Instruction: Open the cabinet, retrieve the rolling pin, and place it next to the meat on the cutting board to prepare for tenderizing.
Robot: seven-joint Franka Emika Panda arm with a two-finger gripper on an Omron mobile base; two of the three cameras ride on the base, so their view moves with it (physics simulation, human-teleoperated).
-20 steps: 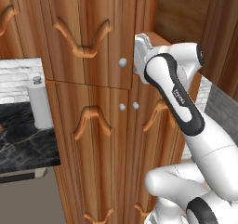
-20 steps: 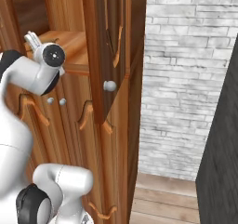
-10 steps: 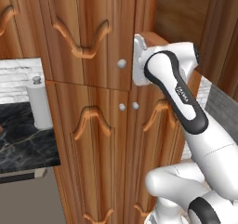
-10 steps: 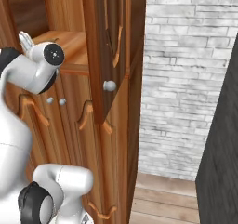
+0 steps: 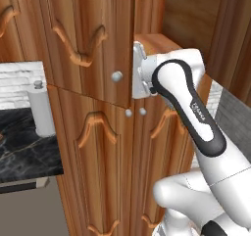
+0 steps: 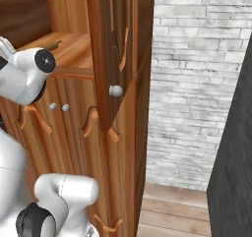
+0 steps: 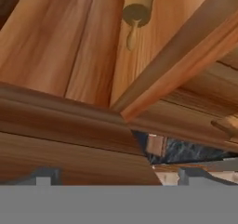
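Observation:
The tall reddish-brown cabinet (image 5: pixel 93 44) has its upper right door (image 6: pixel 118 44) swung wide open, while the left door with its round knob (image 5: pixel 116 76) is partly open. On the shelf inside lies the light-tan rolling pin (image 7: pixel 137 7), its narrow handle end pointing toward me; its tip also shows at the rolling pin (image 6: pixel 52 45). My gripper (image 7: pixel 118 177) is open and holds nothing; it hovers at the shelf's front edge, short of the pin. My hand (image 5: pixel 142 76) sits level with that edge beside the partly open left door. The cutting board is only partly in view.
A white cylinder (image 5: pixel 41 108) stands on the dark marble counter (image 5: pixel 24 152) left of the cabinet. The lower doors with two small knobs (image 5: pixel 135 112) are shut. A white brick wall (image 6: pixel 197 83) and a dark panel (image 6: pixel 236 182) lie to the right.
My hand has edged slightly down and to the left at the shelf's front edge. The jaws stay open and the upper left door has swung partly open.

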